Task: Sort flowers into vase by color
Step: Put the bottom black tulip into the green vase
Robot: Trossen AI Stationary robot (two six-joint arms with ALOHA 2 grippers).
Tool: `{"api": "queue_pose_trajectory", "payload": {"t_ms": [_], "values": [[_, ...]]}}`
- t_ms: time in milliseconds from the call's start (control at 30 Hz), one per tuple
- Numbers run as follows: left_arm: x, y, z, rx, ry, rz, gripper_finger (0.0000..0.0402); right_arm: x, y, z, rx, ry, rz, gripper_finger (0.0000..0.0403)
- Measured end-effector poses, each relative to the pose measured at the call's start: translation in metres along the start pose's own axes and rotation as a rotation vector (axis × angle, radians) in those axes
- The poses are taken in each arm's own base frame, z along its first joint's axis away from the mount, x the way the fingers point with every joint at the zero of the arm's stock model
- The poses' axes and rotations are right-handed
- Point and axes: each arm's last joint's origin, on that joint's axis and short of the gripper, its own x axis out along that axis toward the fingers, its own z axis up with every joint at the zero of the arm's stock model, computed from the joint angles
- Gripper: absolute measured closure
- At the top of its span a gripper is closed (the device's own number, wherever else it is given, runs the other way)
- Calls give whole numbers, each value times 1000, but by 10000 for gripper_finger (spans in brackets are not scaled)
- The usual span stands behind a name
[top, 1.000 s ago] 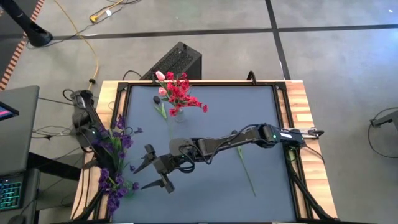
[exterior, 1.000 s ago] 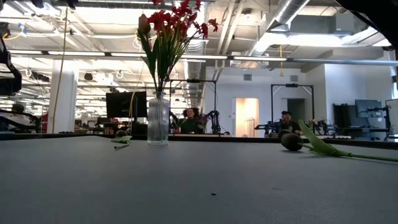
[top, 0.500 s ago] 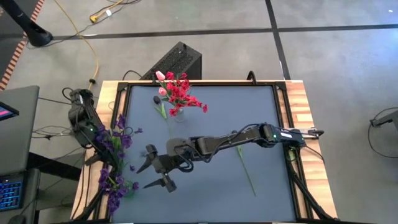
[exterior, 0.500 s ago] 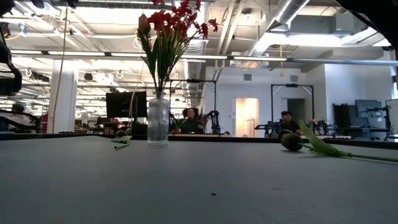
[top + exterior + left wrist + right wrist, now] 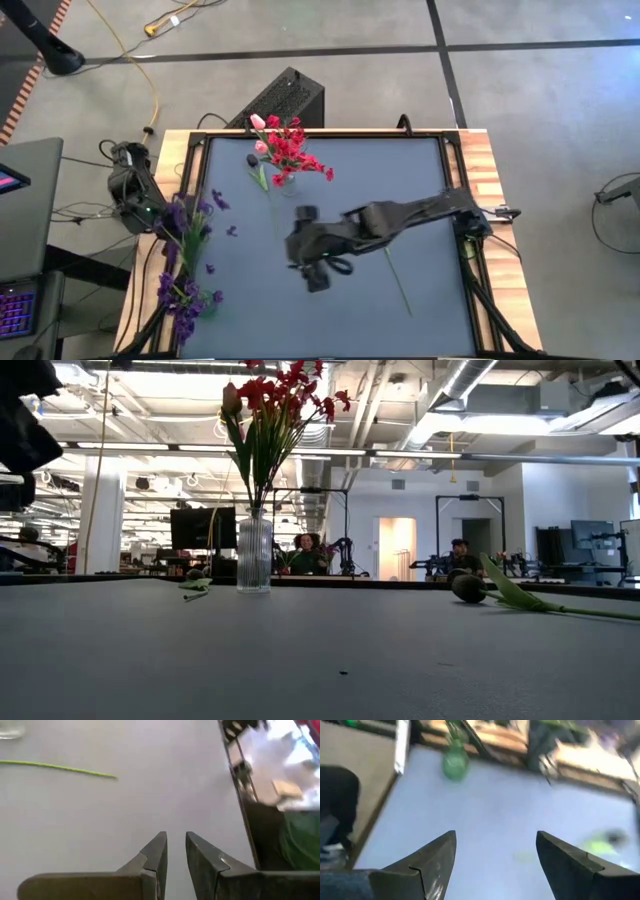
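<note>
Behind the dark table (image 5: 430, 180) is a big bright room with screens and pipes, seen in the low view. On the table stands a clear glass vase (image 5: 254, 553) holding red blossom sprays (image 5: 295, 150) and pink tulip buds (image 5: 259, 123). A purple bunch (image 5: 183, 255) lies along the left edge of the table, with small purple bits scattered just beside it. One thin green stem (image 5: 395, 268) lies flat on the right part of the table, well apart from the vase. A dark bud (image 5: 252, 159) lies near the vase.

The right gripper (image 5: 495, 852) hangs over the middle of the table with its fingers spread wide and nothing between them. The left gripper (image 5: 172, 850) has its fingers almost closed, with only a thin gap, and it holds nothing. The left arm (image 5: 135, 190) sits at the left edge, next to the purple bunch.

The flowers look very light and bendy. The stems are thin and may slip or flop. A good place to pinch is likely the middle of a stem, below the petals, so the blossoms do not get squashed. The glass vase could tip if bumped, so the stems should go in gently.
</note>
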Motion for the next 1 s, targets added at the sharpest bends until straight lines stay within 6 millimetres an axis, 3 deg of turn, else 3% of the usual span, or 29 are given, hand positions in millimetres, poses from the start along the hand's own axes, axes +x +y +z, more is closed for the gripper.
{"api": "queue_pose_trajectory", "payload": {"t_ms": [100,333,500,667,833,1000], "values": [[2,0,2,-41,-48,52,345,-22,1,-15,46,155,-101,101],[14,-13,6,-16,-80,157,345,-29,11,-70,163,359,-238,101],[23,-17,9,20,-76,249,345,-42,12,-130,345,450,-304,101],[28,-16,14,1,-95,317,345,-68,5,-184,568,405,-367,101],[33,-17,22,12,-115,325,345,-59,-7,-246,787,363,-418,101],[34,-15,24,-12,-86,310,345,-35,-10,-287,861,368,-428,101]]}}
